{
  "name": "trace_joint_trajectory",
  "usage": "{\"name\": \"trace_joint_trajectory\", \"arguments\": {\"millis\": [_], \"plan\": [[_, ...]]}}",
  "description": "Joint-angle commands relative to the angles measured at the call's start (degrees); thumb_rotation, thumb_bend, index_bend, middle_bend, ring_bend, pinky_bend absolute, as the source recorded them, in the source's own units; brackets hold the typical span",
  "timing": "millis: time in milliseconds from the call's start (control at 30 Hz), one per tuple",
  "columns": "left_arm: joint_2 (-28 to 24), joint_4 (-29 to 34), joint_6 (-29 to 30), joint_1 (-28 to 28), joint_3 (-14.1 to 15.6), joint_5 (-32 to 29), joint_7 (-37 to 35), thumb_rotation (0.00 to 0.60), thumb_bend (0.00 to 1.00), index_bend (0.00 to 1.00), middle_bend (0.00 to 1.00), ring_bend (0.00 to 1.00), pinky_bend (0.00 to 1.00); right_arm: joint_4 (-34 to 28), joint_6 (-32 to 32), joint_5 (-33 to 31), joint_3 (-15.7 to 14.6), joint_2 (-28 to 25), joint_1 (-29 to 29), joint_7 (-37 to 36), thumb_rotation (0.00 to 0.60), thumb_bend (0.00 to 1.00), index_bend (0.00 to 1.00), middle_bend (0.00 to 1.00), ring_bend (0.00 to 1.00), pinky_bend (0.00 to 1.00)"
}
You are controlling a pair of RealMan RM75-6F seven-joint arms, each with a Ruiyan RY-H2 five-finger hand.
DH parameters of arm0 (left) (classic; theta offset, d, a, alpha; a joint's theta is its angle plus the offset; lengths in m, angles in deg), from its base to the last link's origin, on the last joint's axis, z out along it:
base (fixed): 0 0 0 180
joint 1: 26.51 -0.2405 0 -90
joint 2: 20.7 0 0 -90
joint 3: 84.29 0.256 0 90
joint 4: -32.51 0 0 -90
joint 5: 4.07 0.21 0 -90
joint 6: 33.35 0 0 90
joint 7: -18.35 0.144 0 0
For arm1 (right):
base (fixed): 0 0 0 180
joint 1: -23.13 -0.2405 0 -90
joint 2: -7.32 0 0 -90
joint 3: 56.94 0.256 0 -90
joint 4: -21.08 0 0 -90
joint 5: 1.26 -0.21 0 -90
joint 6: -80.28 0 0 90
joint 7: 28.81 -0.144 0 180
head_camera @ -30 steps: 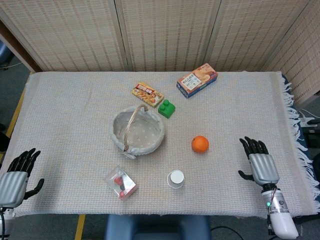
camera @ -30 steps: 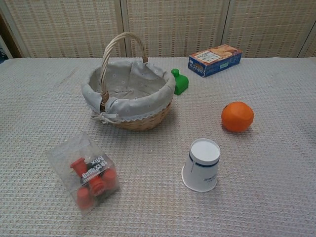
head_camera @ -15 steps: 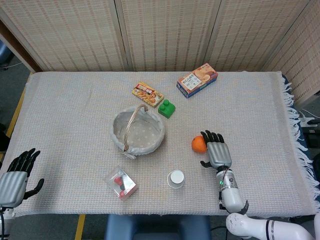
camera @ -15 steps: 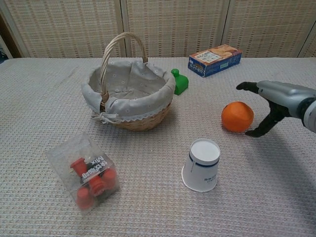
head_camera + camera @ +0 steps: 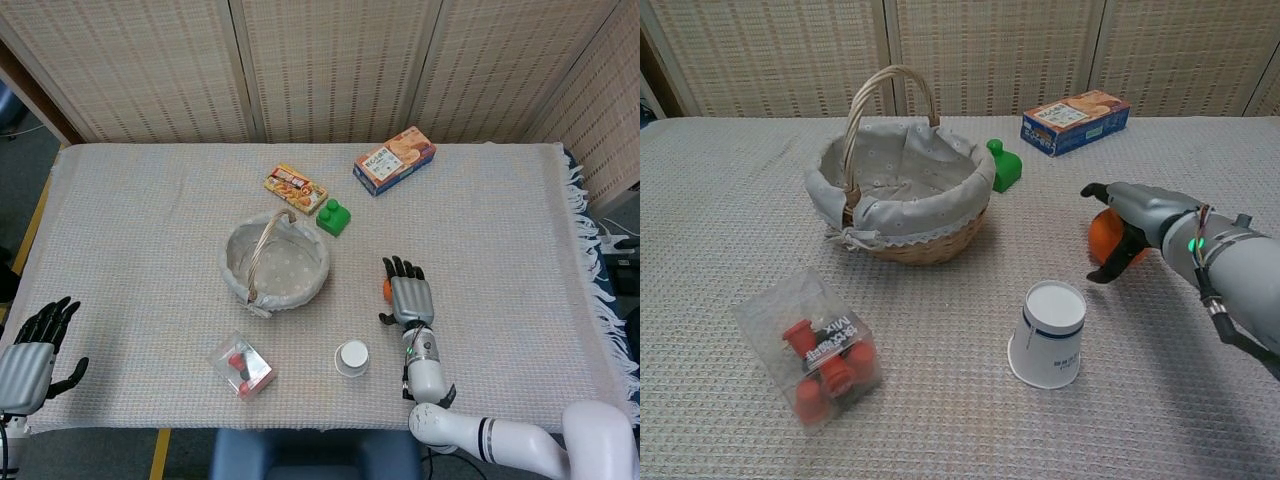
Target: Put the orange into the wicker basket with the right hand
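Observation:
The orange (image 5: 386, 289) (image 5: 1102, 238) lies on the cloth right of the wicker basket (image 5: 228, 262) (image 5: 925, 245), which has a grey lining and an upright handle. My right hand (image 5: 407, 295) (image 5: 1140, 215) sits over the orange and covers most of it. Its fingers reach across the top and its thumb curves down the near side, and no firm grip shows. My left hand (image 5: 25, 365) rests at the table's front left corner with fingers spread, holding nothing; the chest view does not show it.
A white paper cup (image 5: 352, 357) (image 5: 1048, 335) stands just in front of the orange. A clear box of red pieces (image 5: 242, 365) (image 5: 815, 348) lies front left. Behind the basket are a green block (image 5: 333, 216) (image 5: 1003, 165), a snack packet (image 5: 295, 188) and a biscuit box (image 5: 393, 159) (image 5: 1075, 122).
My right hand has travelled from the table's right side leftward to the orange and now covers it. The orange, the basket and my left hand have stayed put.

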State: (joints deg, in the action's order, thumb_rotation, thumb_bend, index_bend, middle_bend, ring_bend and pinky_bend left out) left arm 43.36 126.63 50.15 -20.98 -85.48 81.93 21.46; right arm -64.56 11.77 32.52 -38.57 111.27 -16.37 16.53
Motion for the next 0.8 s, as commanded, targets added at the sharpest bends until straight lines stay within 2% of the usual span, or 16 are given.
{"name": "trace_joint_trajectory", "arguments": {"millis": [33,67,133,200,267,367,600,800], "plan": [[-0.1,0.0,-0.1,0.0,0.0,-0.1,-0.2,0.6,0.35,0.0,0.0,0.0,0.11,2.2,-1.3,0.9,-1.4,1.9,-0.6,0.1,0.6,0.13,0.08,0.12,0.13,0.3],[-0.1,0.0,-0.1,0.0,0.0,-0.1,-0.3,0.6,0.35,0.0,0.0,0.0,0.11,2.6,-1.7,1.1,-1.6,2.2,-0.6,0.1,0.6,0.15,0.09,0.17,0.18,0.36],[-0.2,0.1,-0.1,0.0,0.0,0.0,-0.4,0.6,0.35,0.0,0.0,0.0,0.11,3.1,-2.3,1.8,-1.7,2.6,-0.5,-0.4,0.6,0.24,0.11,0.36,0.41,0.61],[-0.2,0.1,-0.1,0.0,0.0,0.0,-0.3,0.6,0.35,0.0,0.0,0.0,0.11,2.7,-2.7,2.4,-1.7,2.4,-0.3,-0.7,0.6,0.29,0.12,0.5,0.58,0.76],[-0.2,0.1,-0.2,0.1,0.0,-0.1,-0.3,0.6,0.35,0.0,0.0,0.0,0.11,2.1,-3.2,3.5,-1.7,1.7,-0.1,-1.3,0.6,0.31,0.14,0.58,0.66,0.84],[-0.1,0.2,-0.2,0.1,0.0,-0.2,-0.1,0.6,0.35,0.0,0.0,0.0,0.11,0.4,-3.8,5.1,-1.0,0.5,0.3,-3.0,0.6,0.31,0.16,0.62,0.71,0.87],[-0.1,0.4,-0.2,0.0,0.0,-0.2,0.2,0.6,0.36,0.0,0.0,0.0,0.11,-4.5,-5.3,9.8,2.2,-1.8,0.2,-7.7,0.6,0.32,0.2,0.63,0.71,0.87],[-0.1,0.4,-0.2,0.0,0.0,-0.3,0.4,0.6,0.35,0.0,0.0,0.0,0.11,-8.3,-5.9,13.8,5.7,-2.0,-2.5,-9.5,0.6,0.32,0.23,0.64,0.71,0.87]]}}
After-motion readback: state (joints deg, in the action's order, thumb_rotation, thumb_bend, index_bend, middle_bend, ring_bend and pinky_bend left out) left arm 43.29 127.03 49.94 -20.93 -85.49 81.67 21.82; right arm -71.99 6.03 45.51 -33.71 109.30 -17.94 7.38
